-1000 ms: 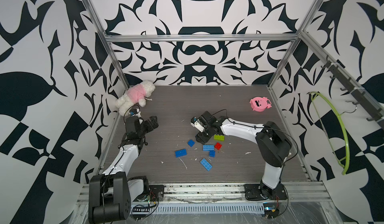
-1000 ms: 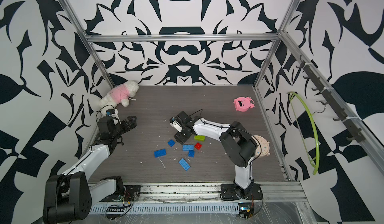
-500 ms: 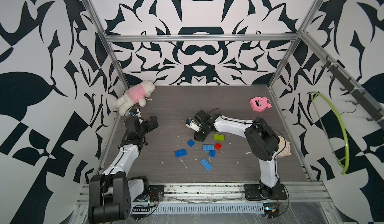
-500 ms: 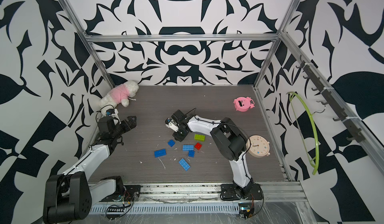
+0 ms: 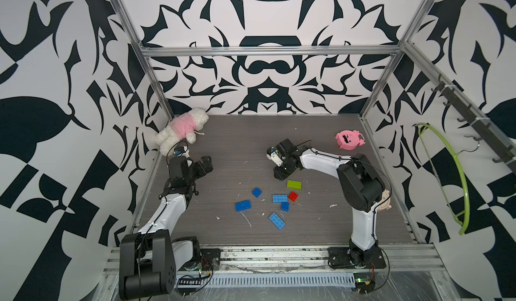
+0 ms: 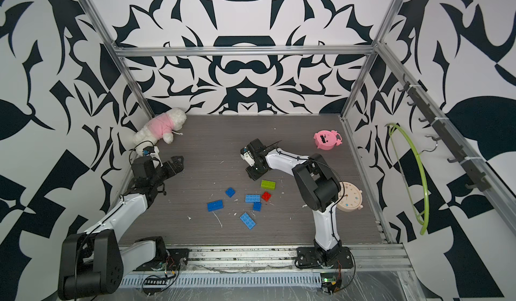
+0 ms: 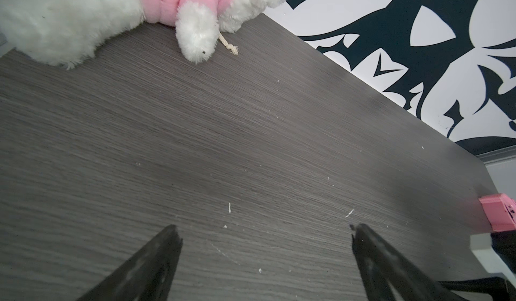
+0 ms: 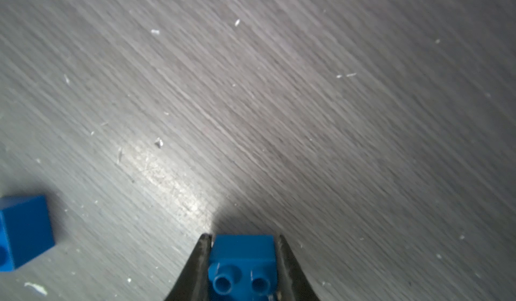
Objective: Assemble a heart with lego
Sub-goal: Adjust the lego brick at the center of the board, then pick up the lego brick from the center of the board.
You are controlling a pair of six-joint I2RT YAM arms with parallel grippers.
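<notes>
Right gripper (image 8: 242, 239) clamped on a small blue brick (image 8: 243, 255), close to the table (image 5: 279, 134), just beside the lime green brick (image 5: 294, 184); left gripper (image 7: 265, 229) gapes wide, empty, near the plush toy (image 7: 83, 11). Rest of the lego (image 5: 279, 198) lies loose mid-table, nothing visibly joined yet. Step reads as a put-down; next move likely wants the held brick released loose on the table, then the lime green brick approached.

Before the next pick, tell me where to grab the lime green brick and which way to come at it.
Grip the lime green brick across its short width, on the two long side walls, coming straight down. It lies flat, studs up, so those walls are its parallel faces. The red brick sits near one long side but apart, likely leaving room for a finger.
</notes>
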